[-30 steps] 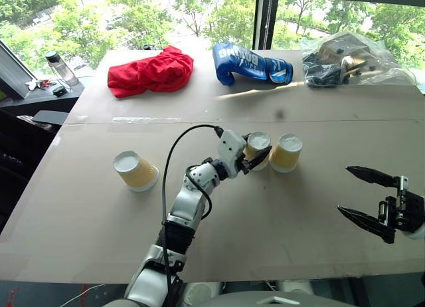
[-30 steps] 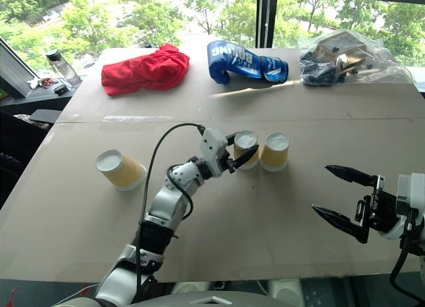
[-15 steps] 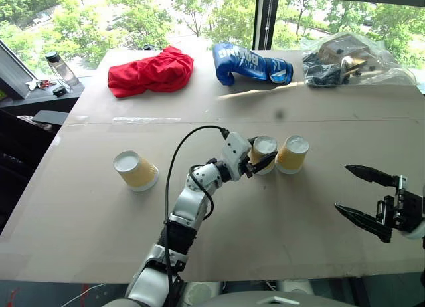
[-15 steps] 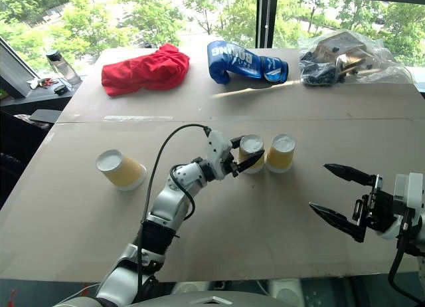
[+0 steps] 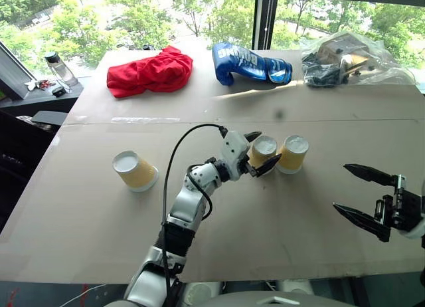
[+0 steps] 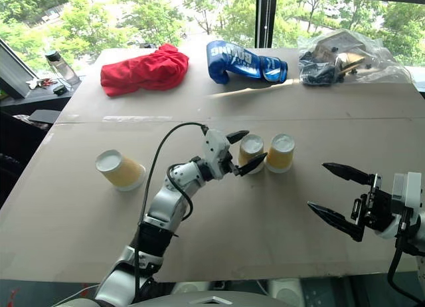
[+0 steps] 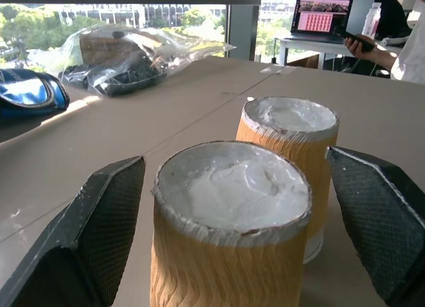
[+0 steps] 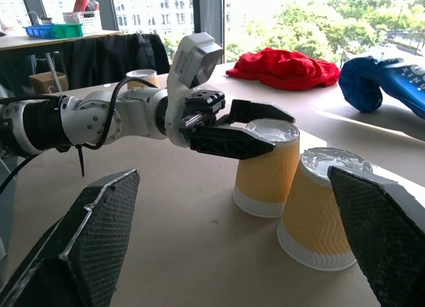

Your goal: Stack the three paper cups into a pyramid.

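Note:
Two paper cups stand upside down side by side mid-table: one (image 5: 263, 151) sits between the fingers of my left gripper (image 5: 263, 149), and the other (image 5: 293, 153) touches it on the right. My left gripper is open, one finger (image 7: 99, 220) on each side of the nearer cup (image 7: 229, 234), apart from its wall. The third cup (image 5: 135, 171) sits alone at the table's left. My right gripper (image 5: 341, 186) hovers open and empty near the right edge, well clear of the cups. No cup rests on another, so there is no pyramid.
Along the far side of the cardboard-covered table (image 5: 279, 227) lie a red cloth (image 5: 151, 72), a blue boxing glove (image 5: 251, 64) and a plastic bag of items (image 5: 348, 60). A bottle (image 5: 61, 68) stands on a ledge at far left. A person sits at a laptop (image 7: 324, 14) in the background.
My left gripper, which was shut on the middle cup, has opened and eased back. Both middle cups shifted slightly to the right. My right gripper stayed still.

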You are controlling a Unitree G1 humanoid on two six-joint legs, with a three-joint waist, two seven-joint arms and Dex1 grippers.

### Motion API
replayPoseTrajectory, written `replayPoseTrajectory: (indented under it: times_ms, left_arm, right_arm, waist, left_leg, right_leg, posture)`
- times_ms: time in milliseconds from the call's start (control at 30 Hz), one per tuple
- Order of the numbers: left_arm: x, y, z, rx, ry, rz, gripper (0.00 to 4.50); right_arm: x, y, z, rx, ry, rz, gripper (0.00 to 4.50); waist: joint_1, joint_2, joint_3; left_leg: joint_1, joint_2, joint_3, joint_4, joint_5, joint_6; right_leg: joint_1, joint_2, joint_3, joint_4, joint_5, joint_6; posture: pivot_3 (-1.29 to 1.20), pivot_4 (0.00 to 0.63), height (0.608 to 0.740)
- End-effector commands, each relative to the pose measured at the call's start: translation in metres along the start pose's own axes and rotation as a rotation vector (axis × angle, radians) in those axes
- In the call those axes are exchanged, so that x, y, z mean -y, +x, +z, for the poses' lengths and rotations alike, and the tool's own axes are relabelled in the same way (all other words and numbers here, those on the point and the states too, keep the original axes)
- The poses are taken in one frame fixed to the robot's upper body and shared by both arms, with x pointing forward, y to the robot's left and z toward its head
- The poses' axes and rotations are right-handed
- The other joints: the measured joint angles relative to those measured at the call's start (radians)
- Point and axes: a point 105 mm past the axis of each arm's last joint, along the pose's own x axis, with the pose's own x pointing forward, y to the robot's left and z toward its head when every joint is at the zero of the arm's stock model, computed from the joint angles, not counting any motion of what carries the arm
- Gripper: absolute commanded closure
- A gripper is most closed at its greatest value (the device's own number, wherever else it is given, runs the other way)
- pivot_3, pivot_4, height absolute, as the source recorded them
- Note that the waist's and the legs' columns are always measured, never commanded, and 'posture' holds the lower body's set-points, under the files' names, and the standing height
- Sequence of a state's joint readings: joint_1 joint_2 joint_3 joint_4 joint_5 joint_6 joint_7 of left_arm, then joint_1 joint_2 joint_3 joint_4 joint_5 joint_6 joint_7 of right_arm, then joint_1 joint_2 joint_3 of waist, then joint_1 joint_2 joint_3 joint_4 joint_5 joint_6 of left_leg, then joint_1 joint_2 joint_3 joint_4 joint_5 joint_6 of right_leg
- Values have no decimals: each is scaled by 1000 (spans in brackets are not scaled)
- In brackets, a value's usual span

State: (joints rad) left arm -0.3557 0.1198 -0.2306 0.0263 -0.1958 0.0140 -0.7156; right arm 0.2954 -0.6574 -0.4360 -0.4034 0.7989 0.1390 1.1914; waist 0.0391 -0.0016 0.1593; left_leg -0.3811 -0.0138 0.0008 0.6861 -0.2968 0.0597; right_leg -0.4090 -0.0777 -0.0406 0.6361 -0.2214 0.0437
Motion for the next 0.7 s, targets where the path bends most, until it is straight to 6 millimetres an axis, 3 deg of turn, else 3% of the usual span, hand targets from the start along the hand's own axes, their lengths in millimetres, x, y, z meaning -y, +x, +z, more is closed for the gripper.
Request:
replayPoseTrajectory:
  times_ms: [33,200,433,567,700]
  left_arm:
    - [1,-4,23,69,41,-10,45]
    - [-1,-16,39,85,79,0,45]
    - [0,-41,102,138,134,15,45]
    - [-4,-66,117,113,176,170,45]
    - [-3,-94,115,79,226,422,45]
  right_arm:
    - [3,-1,4,16,-6,-27,0]
    - [8,-3,1,8,8,-67,0]
    - [12,0,5,52,28,-45,0]
    - [10,1,7,81,63,15,0]
    - [11,8,7,87,78,75,0]
  waist:
    - [0,0,0]
    - [-1,0,0]
    - [-2,0,0]
    - [-3,0,0]
    - [-5,0,0]
  left_leg:
    - [0,0,0,0,0,0]
    - [0,0,0,0,0,0]
    - [1,1,0,0,0,0]
    - [1,1,0,1,0,0]
    - [1,1,0,0,0,0]
  right_leg:
    - [0,0,0,0,0,0]
    - [0,0,0,1,0,0]
    - [0,-2,0,1,0,0]
    - [0,-2,1,1,0,0]
    - [0,-2,1,1,0,0]
  posture:
    - [0,150,737]
    - [0,150,737]
    - [0,150,737]
    - [0,150,737]
    - [0,150,737]
